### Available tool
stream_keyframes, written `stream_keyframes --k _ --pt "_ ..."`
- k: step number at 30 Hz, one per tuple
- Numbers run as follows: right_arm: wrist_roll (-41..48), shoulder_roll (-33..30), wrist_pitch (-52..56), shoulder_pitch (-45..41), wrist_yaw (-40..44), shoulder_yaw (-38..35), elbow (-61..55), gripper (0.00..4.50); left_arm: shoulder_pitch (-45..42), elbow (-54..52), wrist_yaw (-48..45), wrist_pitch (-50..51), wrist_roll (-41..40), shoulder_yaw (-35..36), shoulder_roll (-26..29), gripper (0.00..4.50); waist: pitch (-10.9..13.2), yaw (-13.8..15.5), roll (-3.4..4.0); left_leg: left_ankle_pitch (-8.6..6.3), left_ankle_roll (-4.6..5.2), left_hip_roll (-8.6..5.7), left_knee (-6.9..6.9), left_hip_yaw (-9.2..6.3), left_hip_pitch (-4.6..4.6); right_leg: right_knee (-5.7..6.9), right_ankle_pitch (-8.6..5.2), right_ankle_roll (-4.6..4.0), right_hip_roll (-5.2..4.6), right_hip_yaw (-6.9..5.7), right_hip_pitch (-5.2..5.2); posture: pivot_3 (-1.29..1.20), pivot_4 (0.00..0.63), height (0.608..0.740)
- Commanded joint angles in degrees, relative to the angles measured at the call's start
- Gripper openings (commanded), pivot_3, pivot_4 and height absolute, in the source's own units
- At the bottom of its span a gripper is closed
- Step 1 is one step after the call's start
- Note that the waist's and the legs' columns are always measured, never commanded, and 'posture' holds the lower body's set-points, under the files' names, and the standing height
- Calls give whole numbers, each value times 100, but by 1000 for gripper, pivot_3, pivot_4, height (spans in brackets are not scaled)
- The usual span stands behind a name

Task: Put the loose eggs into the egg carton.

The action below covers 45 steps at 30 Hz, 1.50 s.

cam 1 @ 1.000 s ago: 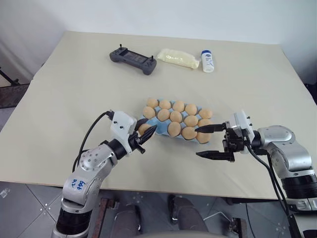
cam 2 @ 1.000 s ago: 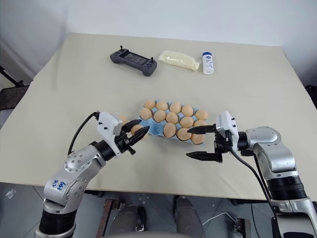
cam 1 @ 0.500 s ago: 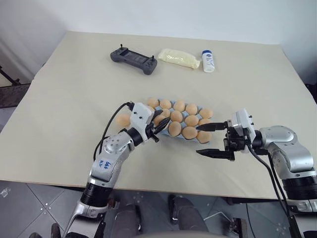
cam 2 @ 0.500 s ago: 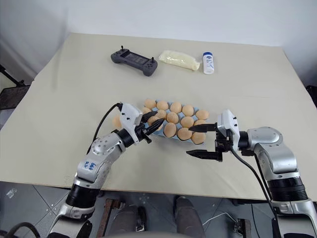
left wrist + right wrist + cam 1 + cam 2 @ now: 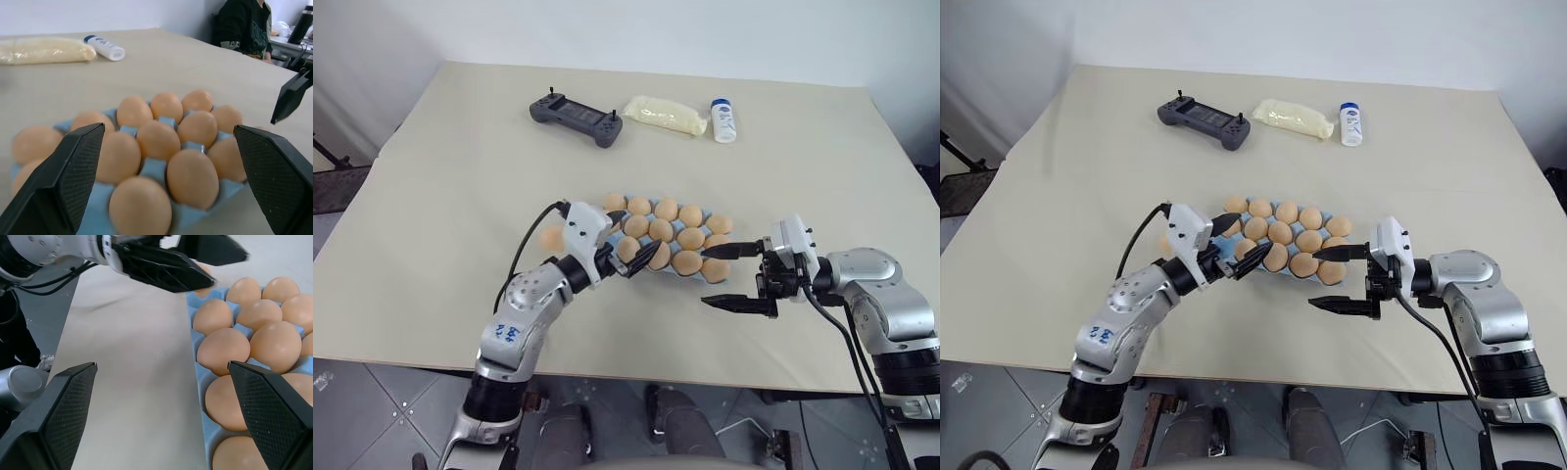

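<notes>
Eggs sitting in the blue egg carton [image 5: 647, 242], one loose egg [image 5: 552, 237] lying just left of it.
Head views: left gripper [image 5: 1238, 243] is spreading wide, empty, over the carton's left end; right gripper [image 5: 1339, 278] is gaping empty off its right end. Wrist views: wide fingers are framing seated eggs; a careless sweep risks dislodging them.

Smooth matt eggs [image 5: 192, 177] in a moulded-pulp-like blue carton [image 5: 154, 168]

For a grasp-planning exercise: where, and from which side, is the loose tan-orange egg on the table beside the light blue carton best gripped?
Grip the tan-orange loose egg across its middle, probably from above: it rests on the beige table, apart from the light blue moulded egg carton, leaving finger room.
</notes>
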Motion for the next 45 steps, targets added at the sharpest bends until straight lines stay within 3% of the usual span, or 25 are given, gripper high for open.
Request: stream_keyframes --k 1,4,6,14,21,31,40,45 --pt "153 -30 20 27 3 -178 -153 4500 491 -774 -80 266 -379 531 329 4491 0 -13 0 0 0 0 0 0 1 0 0 -1 0 0 0 0 150 740" --pt "213 -34 43 43 43 -184 -147 4500 906 -881 -119 348 -567 1125 658 4491 2 -10 2 -1 -2 6 -1 0 2 0 -2 -3 -7 0 0 0 150 740" --pt "265 -44 15 82 105 -225 -111 4500 1143 -847 -149 355 -647 1543 882 4491 2 -7 2 -1 -2 5 0 -2 4 0 -50 -90 -9 -1 0 0 150 740" --pt "362 -110 -110 195 381 -362 30 4500 1731 -984 -130 553 -927 2302 1297 4491 2 1 3 -4 6 10 -1 3 0 -6 -53 -94 -20 1 1 0 150 740" --pt "262 -44 -135 156 349 -304 114 4500 1156 -409 -30 432 -716 2121 1362 4491 2 3 3 -15 -10 9 -1 4 2 -6 -52 -93 -20 2 2 0 150 740" --pt "220 8 -142 92 327 -262 171 4500 -234 1401 -322 -3 -292 1417 1333 4491 2 -9 3 -10 -5 6 -2 8 2 -4 -39 -69 -15 -1 0 0 150 740" --pt "193 26 -198 182 288 -308 169 4500 -621 2378 -786 -195 35 941 1425 4491 2 0 3 -15 -14 14 -5 7 2 -5 -25 -44 -12 -7 -3 0 150 740" --pt "199 33 -206 202 269 -295 146 4500 -709 2592 -748 -373 114 955 1352 2888 2 6 3 -14 -13 15 -4 6 2 -3 -25 -45 -13 -9 -3 0 150 740"
